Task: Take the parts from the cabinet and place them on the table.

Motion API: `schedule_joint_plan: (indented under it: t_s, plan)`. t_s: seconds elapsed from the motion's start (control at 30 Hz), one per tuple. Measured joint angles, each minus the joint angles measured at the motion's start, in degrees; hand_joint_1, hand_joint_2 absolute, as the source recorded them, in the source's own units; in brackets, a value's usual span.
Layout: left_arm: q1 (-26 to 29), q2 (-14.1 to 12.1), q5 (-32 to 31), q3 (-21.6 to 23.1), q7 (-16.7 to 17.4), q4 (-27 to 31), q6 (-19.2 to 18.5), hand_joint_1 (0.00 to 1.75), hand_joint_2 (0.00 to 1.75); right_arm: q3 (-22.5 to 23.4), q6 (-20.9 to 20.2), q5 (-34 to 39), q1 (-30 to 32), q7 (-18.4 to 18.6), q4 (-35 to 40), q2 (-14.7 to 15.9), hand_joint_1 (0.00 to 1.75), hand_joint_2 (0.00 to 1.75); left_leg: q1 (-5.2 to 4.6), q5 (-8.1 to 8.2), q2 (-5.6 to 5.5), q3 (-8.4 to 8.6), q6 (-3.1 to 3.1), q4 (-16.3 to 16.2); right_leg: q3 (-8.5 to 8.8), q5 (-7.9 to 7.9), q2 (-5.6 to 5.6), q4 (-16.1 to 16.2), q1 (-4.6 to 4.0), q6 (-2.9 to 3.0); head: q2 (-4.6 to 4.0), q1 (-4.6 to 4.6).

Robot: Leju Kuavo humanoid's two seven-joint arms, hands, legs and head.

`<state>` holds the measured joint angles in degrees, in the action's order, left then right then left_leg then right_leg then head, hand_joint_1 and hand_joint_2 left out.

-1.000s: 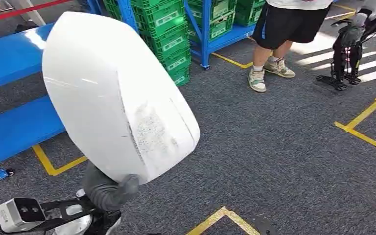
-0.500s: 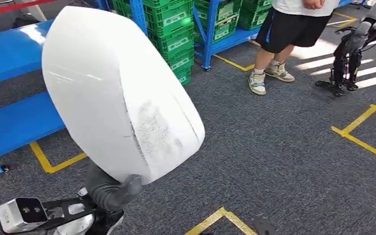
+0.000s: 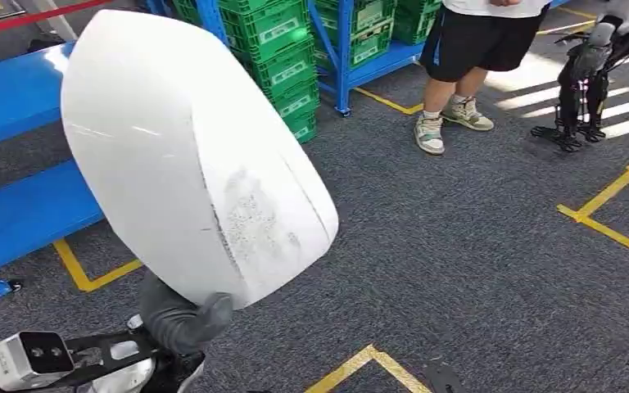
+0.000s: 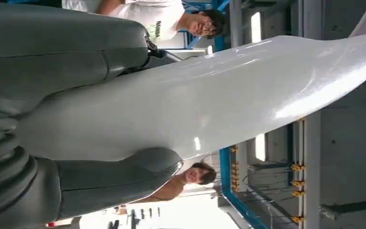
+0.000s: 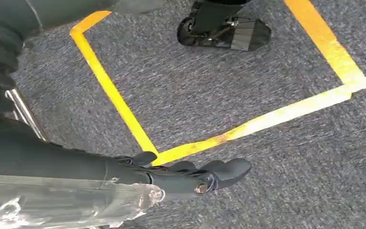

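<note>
Head view: a large white curved part (image 3: 188,155) is held up in front of the body, tilted, its lower end gripped by the left robot hand (image 3: 182,318) directly beneath it. A rough, scuffed patch is seen on the part's side near that lower end. In the left wrist view the part (image 4: 228,95) is clamped between the thick grey thumb (image 4: 119,181) on one side and the darker fingers (image 4: 76,52) on the other, and it stretches away from the hand across the picture.

The right robot hand (image 5: 190,174) is seen in the right wrist view hanging above the floor, holding nothing, with its fingers drawn together and extended; whether it should count as spread or closed cannot be told.

Grey carpet (image 3: 475,246) marked with yellow tape lines (image 3: 614,221) lies below. Blue shelving (image 3: 16,155) stands to the left of the part, and green crates (image 3: 282,57) are stacked on blue racks behind it. A person in black shorts and sneakers (image 3: 459,74) stands on the carpet beyond, well apart from the part, with another robot's legs (image 3: 581,90) further to the right.
</note>
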<state>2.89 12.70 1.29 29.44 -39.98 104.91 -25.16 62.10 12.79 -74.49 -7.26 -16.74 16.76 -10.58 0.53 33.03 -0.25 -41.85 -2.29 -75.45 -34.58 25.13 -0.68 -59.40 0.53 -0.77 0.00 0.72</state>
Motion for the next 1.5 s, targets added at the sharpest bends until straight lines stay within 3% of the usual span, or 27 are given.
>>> schedule_joint_plan:
  t_s: [0.03,0.1,0.13,0.17,0.3,0.33,0.43,0.47,0.5,0.53,0.6,0.63,0.67,0.7,0.8,0.83,0.87,0.97,1.0,1.03,1.13,1.17,1.23,1.33,1.37,1.47,1.5]
  plan:
    - [0.0,0.0,0.0,0.0,0.0,0.0,0.0,1.75,1.75,0.0,0.0,0.0,-0.02,0.0,0.0,0.0,0.0,1.75,0.0,-2.11,0.0,1.17,0.16,2.46,0.05,0.0,-0.03,0.0,-0.01,-0.01,0.0,-0.02]
    - [-0.01,0.02,0.0,0.0,0.0,0.02,0.02,1.75,1.75,0.0,0.0,0.02,-0.04,0.0,0.0,0.0,0.0,1.75,-0.01,-7.13,0.0,6.13,0.63,12.14,0.28,0.03,-0.11,-0.01,0.01,-0.09,0.0,-0.04]
    - [-0.01,0.0,0.0,0.0,0.0,0.04,0.02,1.75,1.75,0.0,0.0,0.02,-0.04,0.0,0.0,-0.02,0.0,1.75,-0.02,-8.11,0.0,8.05,0.92,15.74,0.24,0.02,-0.17,-0.01,-0.03,-0.27,0.0,-0.02]
    - [-0.03,0.04,0.0,0.0,0.0,0.04,0.02,1.75,1.75,0.0,0.0,0.02,-0.08,0.0,0.0,0.0,0.0,1.75,-0.08,-7.35,-0.02,8.7,0.87,17.97,-0.13,0.24,-0.29,-0.5,-0.49,-0.69,0.0,-0.11]
    - [0.07,0.15,0.07,-0.02,0.0,0.04,0.15,1.75,1.75,0.0,-0.89,0.57,-0.03,-1.83,0.0,0.0,0.0,1.75,0.23,-7.79,-0.16,8.52,1.9,17.89,-0.32,0.1,-0.13,-0.03,-0.26,-1.92,-0.02,-0.09]
    - [0.07,0.15,0.09,-0.02,0.0,0.04,0.15,1.75,1.75,-0.02,-1.51,0.63,-0.03,-2.87,0.0,0.0,0.0,1.75,0.26,-7.73,-0.1,8.61,2.14,17.89,-0.8,1.2,0.09,-1.35,-0.26,-2.24,0.0,0.24]
    - [0.07,0.15,0.42,-0.04,0.0,0.04,-0.13,1.75,1.75,-0.07,-2.12,0.55,-0.1,-3.59,0.0,0.0,0.0,1.75,0.15,-7.67,-0.01,8.62,2.53,17.88,-6.4,7.27,0.19,-13.56,-0.13,-2.8,0.0,0.63]
    - [0.08,0.15,0.44,-0.04,0.0,0.04,-0.28,1.75,1.75,-0.07,-2.18,0.87,-0.03,-2.96,0.0,0.0,0.0,1.75,0.13,-7.64,-0.01,8.65,2.57,17.88,-8.22,8.32,0.2,-17.23,-0.12,-2.92,0.0,0.61]
    - [0.07,0.15,0.42,-0.04,0.0,0.04,-0.44,1.75,1.75,-0.07,-2.49,1.42,0.03,-2.21,0.0,0.0,0.0,1.75,0.14,-7.62,-0.01,8.72,2.58,17.87,-8.55,7.65,0.21,-17.62,-0.07,-2.98,0.0,0.68]
    - [0.07,0.15,0.42,-0.04,0.0,0.04,-0.52,1.75,1.75,-0.04,-2.71,1.77,0.08,-1.64,0.0,0.0,0.0,1.75,0.15,-7.5,0.18,8.84,2.61,17.86,-7.53,5.85,0.24,-15.37,0.0,-2.96,0.0,0.66]
    - [0.07,0.15,0.39,-0.04,0.0,0.15,-0.52,1.75,1.75,0.0,-3.06,2.19,0.04,-0.92,0.0,0.02,0.0,1.75,0.31,-7.16,0.38,9.39,2.21,17.84,-2.75,0.84,1.15,-5.8,0.09,-2.95,-0.02,0.68]
    - [0.08,0.15,0.37,-0.04,0.0,0.31,-0.52,1.75,1.75,0.0,-3.08,2.14,-0.05,-0.7,0.0,0.04,0.0,1.75,0.09,-6.85,0.53,9.69,1.74,17.8,-0.53,-0.26,3.22,-1.12,0.05,-3.14,0.0,0.72]
    - [0.08,0.15,0.05,-0.04,0.0,0.61,-0.5,1.75,1.75,-0.02,-3.15,2.08,-0.29,-0.57,-0.04,-0.2,0.0,1.75,-0.37,-6.69,0.65,9.58,1.44,17.54,-0.05,0.2,3.42,-0.51,-0.25,-2.66,0.0,1.08]
    - [0.09,0.15,-0.31,-0.04,0.0,0.9,-0.41,1.75,1.75,0.0,-3.15,2.05,-0.41,-0.39,-0.04,-0.17,0.0,1.75,-0.6,-6.8,0.96,9.49,1.21,17.57,-0.43,0.04,2.55,-0.6,-0.07,-1.91,0.0,0.76]
    - [0.05,0.15,-2.3,0.04,0.0,1.2,0.9,1.75,1.75,0.0,-3.13,2.16,-0.34,-0.33,-0.04,-0.13,0.0,1.75,-0.41,-6.66,1.95,9.78,0.52,18.0,-0.66,-0.21,1.48,-0.48,-0.15,-0.82,0.0,0.68]
    - [0.05,0.13,-2.45,0.04,0.0,1.47,1.16,1.75,1.75,0.02,-3.13,2.19,-0.31,-0.33,-0.02,-0.13,0.0,1.75,-0.32,-5.92,1.64,9.73,0.17,17.49,-0.59,-0.3,1.15,-0.35,0.01,-0.55,0.0,0.63]
    - [0.01,0.13,-2.45,0.07,0.0,1.71,1.42,1.75,1.75,0.04,-3.13,2.19,-0.37,-0.33,-0.02,-0.13,0.0,1.75,-0.35,-4.4,1.2,8.77,0.02,15.44,-0.6,-0.36,0.83,-0.32,0.05,-0.36,0.0,0.39]
    - [0.01,0.11,-2.32,0.04,-0.02,1.79,1.75,1.75,1.75,0.04,-3.13,2.21,-0.28,-0.33,-0.02,-0.13,0.0,1.75,-0.37,0.9,0.83,2.41,0.03,3.07,-0.74,-0.37,0.04,-0.31,-0.07,0.05,-0.02,0.13]
    - [0.02,0.09,-2.19,0.04,0.0,1.79,1.79,1.75,1.75,0.07,-3.13,2.21,-0.23,-0.33,-0.02,-0.11,0.0,1.75,-0.37,0.76,0.82,1.44,0.09,1.59,-0.74,-0.36,-0.17,-0.31,-0.11,0.11,-0.02,0.17]
    - [0.02,0.09,-2.16,0.02,0.0,1.79,1.84,1.75,1.75,0.07,-3.13,2.23,-0.19,-0.33,-0.02,-0.11,0.0,1.75,-0.37,-0.73,0.8,1.7,0.23,2.55,-0.69,-0.36,-0.47,-0.32,-0.11,0.11,0.0,0.13]
    - [0.0,0.09,-2.1,0.04,-0.02,1.81,1.84,1.75,1.75,0.09,-3.13,2.23,-0.21,-0.37,-0.02,-0.11,0.0,1.75,-0.34,-7.54,0.17,7.42,0.81,14.27,-0.51,-0.41,-1.24,-0.32,-0.01,-0.12,0.0,0.11]
    - [0.0,0.11,-2.1,0.07,0.0,1.81,1.84,1.75,1.75,0.11,-3.13,2.23,-0.25,-0.39,-0.02,-0.11,0.0,1.75,-0.39,-7.46,-0.55,8.46,0.87,16.83,-0.73,-0.31,-1.46,-0.61,-0.43,-0.51,0.0,0.0]
    - [-0.01,0.15,-2.1,0.09,0.0,1.81,1.84,1.75,1.75,0.15,-3.15,2.23,-0.21,-0.42,-0.02,-0.09,0.0,1.75,-0.34,-7.19,-0.5,8.39,1.14,17.35,-1.07,-0.56,-1.63,-0.43,-0.34,-1.13,-0.02,0.07]
    - [-0.03,0.17,-2.1,0.13,0.0,1.81,1.7,1.75,1.75,0.17,-3.15,2.23,-0.04,-0.44,-0.02,-0.09,0.0,1.75,-0.06,-7.72,-0.27,8.56,2.22,17.78,-1.23,-0.35,-1.28,-0.45,-0.1,-2.08,0.0,0.02]
    - [-0.03,0.17,-2.1,0.2,0.0,1.84,1.7,1.75,1.75,0.18,-3.13,2.25,-0.09,-0.46,-0.02,-0.09,0.0,1.75,-0.03,-7.7,-0.21,8.58,2.46,17.78,-2.1,1.22,-0.54,-2.53,-0.14,-2.43,0.0,0.57]
    - [-0.02,0.17,-2.12,0.2,0.0,1.84,1.7,1.75,1.75,0.18,-3.13,2.23,-0.12,-0.44,-0.02,-0.09,0.0,1.75,-0.12,-7.66,0.28,8.53,2.83,17.77,-8.05,7.23,0.12,-15.48,-0.02,-3.03,-0.02,0.72]
    - [-0.02,0.17,-2.16,0.2,-0.02,1.84,1.7,1.75,1.75,0.17,-3.15,2.23,-0.02,-0.44,-0.02,-0.09,0.0,1.75,-0.12,-7.66,0.38,8.55,2.83,17.77,-9.13,7.61,0.13,-17.79,-0.01,-3.11,0.0,0.7]
